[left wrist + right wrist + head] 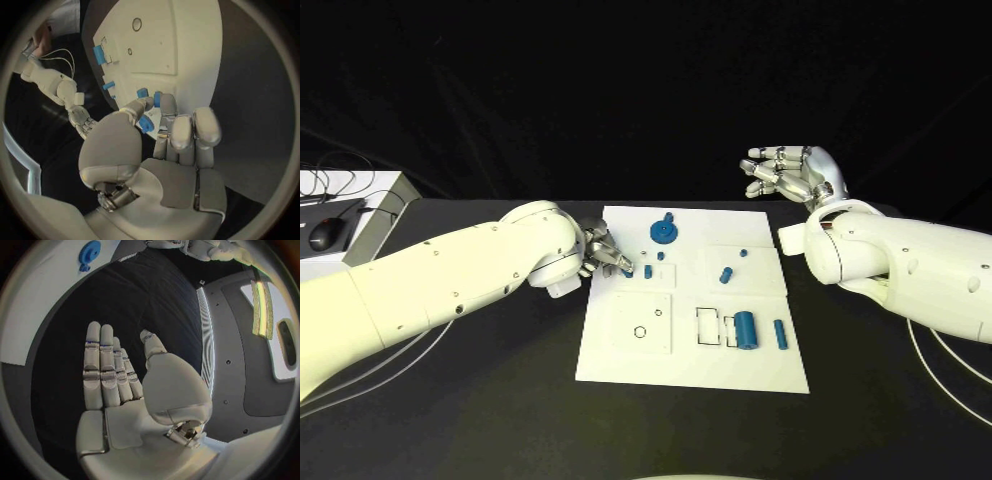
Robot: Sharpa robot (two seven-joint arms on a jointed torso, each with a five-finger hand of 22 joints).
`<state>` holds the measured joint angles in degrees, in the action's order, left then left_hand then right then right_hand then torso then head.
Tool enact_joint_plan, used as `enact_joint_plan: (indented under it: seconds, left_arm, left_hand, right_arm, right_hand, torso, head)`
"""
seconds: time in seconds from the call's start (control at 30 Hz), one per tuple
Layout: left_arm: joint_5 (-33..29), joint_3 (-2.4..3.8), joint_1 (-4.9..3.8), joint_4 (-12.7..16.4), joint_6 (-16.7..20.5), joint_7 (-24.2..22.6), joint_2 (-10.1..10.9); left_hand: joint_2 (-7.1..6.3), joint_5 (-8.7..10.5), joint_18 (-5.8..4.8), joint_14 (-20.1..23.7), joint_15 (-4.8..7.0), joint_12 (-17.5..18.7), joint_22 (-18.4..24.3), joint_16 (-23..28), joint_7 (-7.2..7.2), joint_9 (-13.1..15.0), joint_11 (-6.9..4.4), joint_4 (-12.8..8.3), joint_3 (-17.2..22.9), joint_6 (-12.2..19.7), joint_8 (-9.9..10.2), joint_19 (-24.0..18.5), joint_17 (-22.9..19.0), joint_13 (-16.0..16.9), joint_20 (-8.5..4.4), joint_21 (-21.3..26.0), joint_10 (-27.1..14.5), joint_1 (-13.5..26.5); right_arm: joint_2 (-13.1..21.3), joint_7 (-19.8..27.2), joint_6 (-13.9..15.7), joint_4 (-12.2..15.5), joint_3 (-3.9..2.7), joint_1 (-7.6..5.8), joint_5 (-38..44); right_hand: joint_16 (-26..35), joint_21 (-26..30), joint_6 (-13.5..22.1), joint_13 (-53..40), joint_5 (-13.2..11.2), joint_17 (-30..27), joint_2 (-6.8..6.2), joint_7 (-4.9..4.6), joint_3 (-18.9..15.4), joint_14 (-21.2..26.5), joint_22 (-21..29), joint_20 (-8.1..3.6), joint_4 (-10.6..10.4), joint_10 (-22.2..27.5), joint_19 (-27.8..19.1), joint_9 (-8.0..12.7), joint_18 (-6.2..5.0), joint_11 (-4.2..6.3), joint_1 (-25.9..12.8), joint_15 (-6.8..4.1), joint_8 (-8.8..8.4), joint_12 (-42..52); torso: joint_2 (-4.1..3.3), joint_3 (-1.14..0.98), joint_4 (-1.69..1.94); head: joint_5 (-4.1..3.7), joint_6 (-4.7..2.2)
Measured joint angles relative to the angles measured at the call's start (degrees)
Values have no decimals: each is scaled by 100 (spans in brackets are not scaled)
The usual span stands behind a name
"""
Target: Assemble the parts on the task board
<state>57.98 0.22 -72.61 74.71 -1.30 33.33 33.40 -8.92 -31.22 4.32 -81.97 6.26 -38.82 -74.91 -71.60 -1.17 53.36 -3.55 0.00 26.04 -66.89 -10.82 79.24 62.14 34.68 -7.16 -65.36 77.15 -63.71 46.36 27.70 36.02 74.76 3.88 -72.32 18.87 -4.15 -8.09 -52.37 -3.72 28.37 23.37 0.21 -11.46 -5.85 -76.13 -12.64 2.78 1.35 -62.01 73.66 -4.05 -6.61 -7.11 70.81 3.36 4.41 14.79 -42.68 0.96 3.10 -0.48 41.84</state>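
Observation:
The white task board [733, 370] lies in the middle of the table. A blue gear [666, 232] stands near its far edge, small blue pegs [727, 273] sit mid-board, and a blue cylinder [747, 330] lies in a slot near the right edge beside a slim peg [780, 335]. My left hand [603, 253] is over the board's left edge. Its thumb and a finger pinch a small blue part [145, 123], close above the board [181, 45]. My right hand [790, 172] is raised beyond the board's far right corner, fingers partly curled, holding nothing. The gear [89, 250] lies well to the left of it.
A white box [390, 196] with a dark mouse [325, 236] and cables sits at the table's far left. Two more small blue parts [142, 92] stand on the board just beyond my left fingertips. Black table surrounds the board.

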Motion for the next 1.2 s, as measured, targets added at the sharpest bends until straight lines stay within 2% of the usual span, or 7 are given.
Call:
enact_joint_plan:
  seconds: [0.7,1.2]
  left_arm:
    - [231,5,-11,40,-145,-6,3]
    - [291,7,-14,37,-174,-10,2]
  left_hand:
    - [-57,-12,-1,-3,-3,0,1,0,0,-57,0,9,9,0,-6,21,16,-22,21,0,0,-57]
    - [-56,-11,-1,-13,-13,0,-4,0,0,-68,1,16,16,0,-2,20,23,-22,21,-27,1,-56]
  right_arm:
    - [8,0,-35,20,0,0,-6]
    - [13,3,-44,26,1,0,-7]
  right_hand:
    - [0,-67,0,0,1,-1,0,0,-24,0,51,0,-24,9,-41,0,4,-8,0,0,0,28]
    - [0,-89,19,0,1,-5,0,-18,-23,21,117,21,-24,50,-62,0,8,-8,0,21,0,28]
  torso:
    - [2,3,7]
    - [2,3,5]
  head:
    - [-10,38]
    - [-13,35]
